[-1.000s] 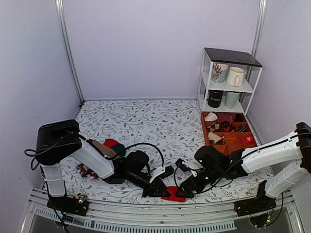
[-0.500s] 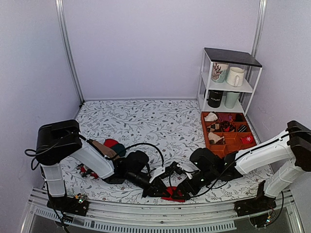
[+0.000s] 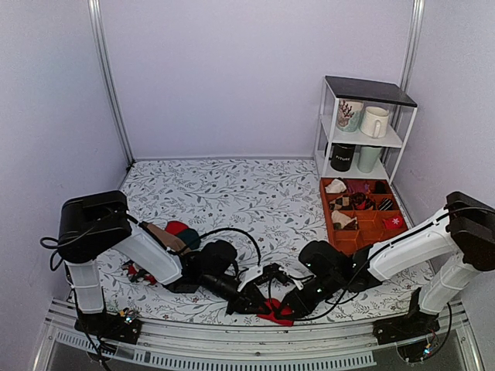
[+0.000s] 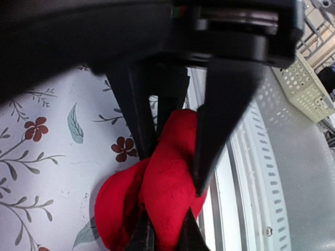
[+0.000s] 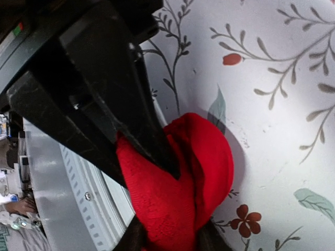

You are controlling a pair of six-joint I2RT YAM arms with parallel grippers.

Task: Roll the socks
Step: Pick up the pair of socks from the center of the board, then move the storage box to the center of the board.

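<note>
Floral table [image 3: 232,193]; red socks [image 3: 276,312]; tray [image 3: 326,205] (bundles [image 3: 336,186])

**Knit, Plastic and Metal**

The socks [image 4: 167,178] were soft red knit, fuzzy and matt. The left gripper [image 4: 166,238] had fingers [image 4: 225,104] of matt black plastic. The tablecloth [image 4: 47,172] looked smooth and matt; the rail [image 4: 261,167] was pale perforated metal.
</note>
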